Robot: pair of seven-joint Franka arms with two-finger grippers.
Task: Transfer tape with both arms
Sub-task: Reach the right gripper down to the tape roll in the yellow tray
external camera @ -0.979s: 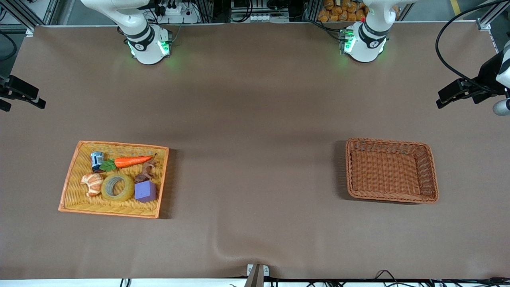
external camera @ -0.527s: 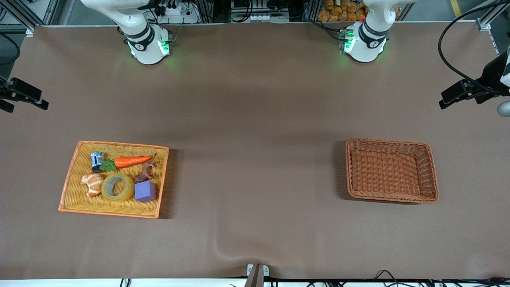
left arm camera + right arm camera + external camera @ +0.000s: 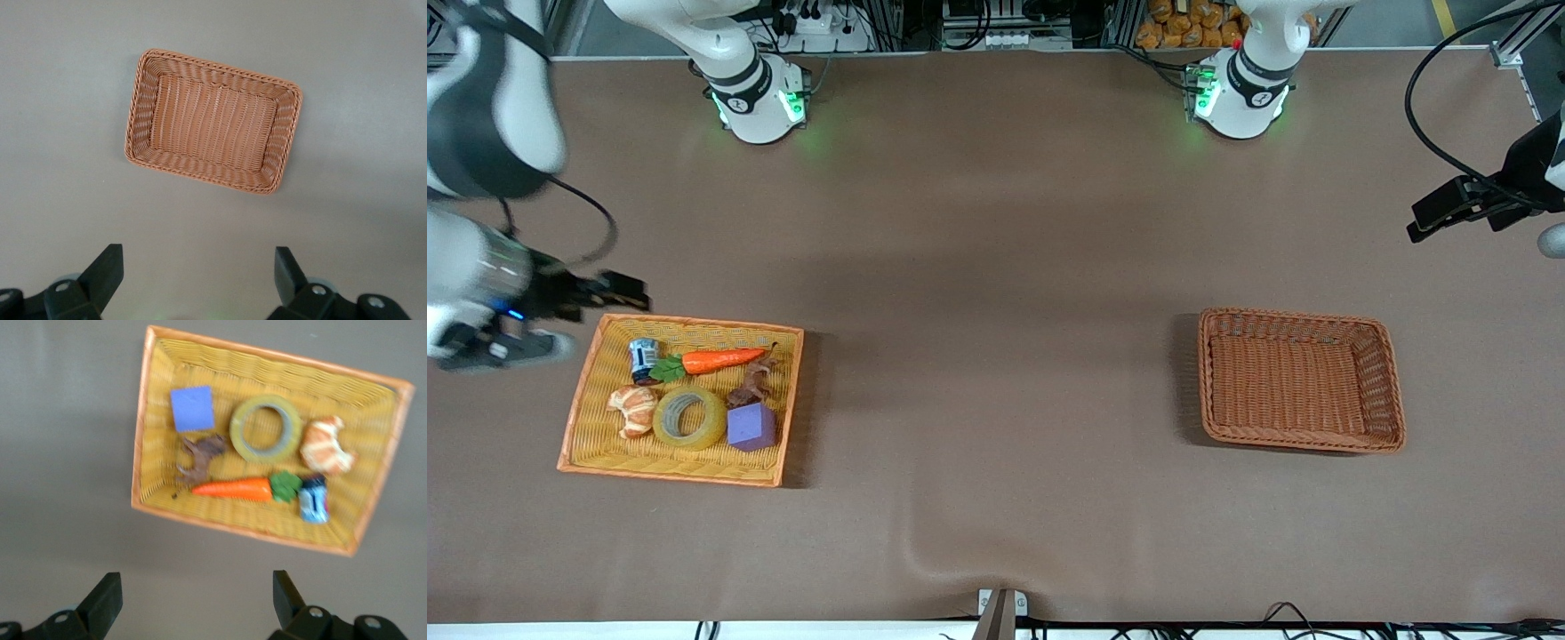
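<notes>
The tape (image 3: 689, 418), a yellowish ring with a grey core, lies flat in the yellow basket (image 3: 685, 322) between a croissant and a purple cube. It also shows in the right wrist view (image 3: 265, 428). My right gripper (image 3: 600, 298) hangs open and empty in the air over the table beside the yellow basket's edge nearest the robots' bases. My left gripper (image 3: 1449, 213) hangs open and empty high over the table at the left arm's end, with the brown basket (image 3: 213, 67) below it.
The yellow basket (image 3: 143, 420) also holds a carrot (image 3: 720, 360), a small can (image 3: 642, 356), a croissant (image 3: 633, 409), a brown figure (image 3: 751, 384) and a purple cube (image 3: 751, 427). The empty brown wicker basket (image 3: 1294, 316) stands toward the left arm's end.
My right arm has swung in from the table's end, and its gripper now hangs by the yellow basket. The left gripper has shifted only slightly. Nothing in the baskets moved.
</notes>
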